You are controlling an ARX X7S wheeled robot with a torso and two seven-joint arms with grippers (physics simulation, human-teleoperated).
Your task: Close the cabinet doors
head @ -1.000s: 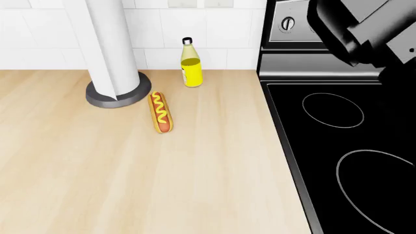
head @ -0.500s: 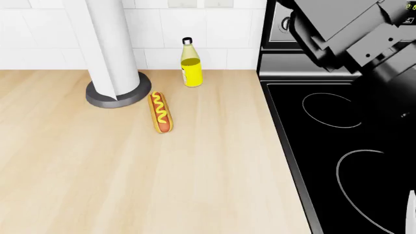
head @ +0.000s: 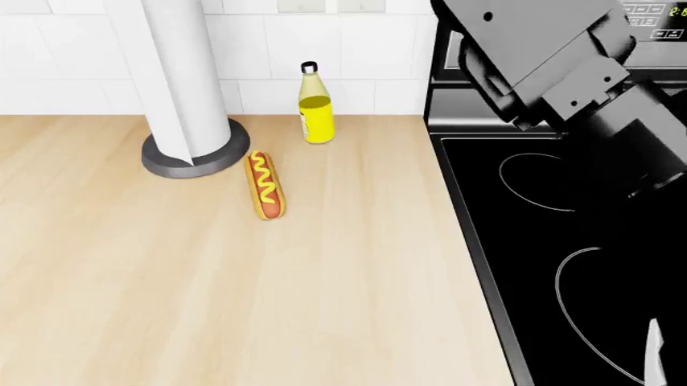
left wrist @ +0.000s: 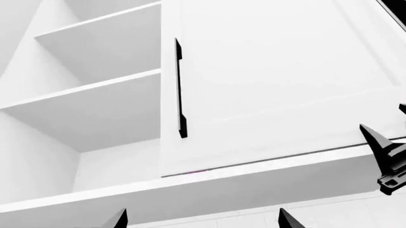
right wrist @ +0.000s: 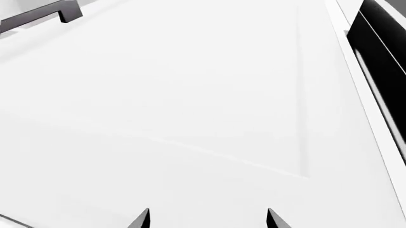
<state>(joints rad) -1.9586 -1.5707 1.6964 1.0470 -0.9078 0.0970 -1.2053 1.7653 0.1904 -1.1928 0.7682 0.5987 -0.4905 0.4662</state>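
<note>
White cabinet door with black handle beside bare open shelves, left gripper spread open below the cabinet, right gripper spread open close against a white door panel, hot dog and yellow bottle on wooden counter.

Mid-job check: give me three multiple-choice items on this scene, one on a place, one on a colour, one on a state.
1. The hot dog with mustard lies:
A. on the stove
B. on the light wooden counter
C. on a shelf

2. The white cabinet door's bar handle is:
A. black
B. gold
C. red

3. The cabinet section beside that door is:
A. shut
B. open, white shelves exposed
C. hidden

Answers: 1 B, it rests on wood near the yellow bottle; 2 A, dark bar on white; 3 B, bare shelves show.
</note>
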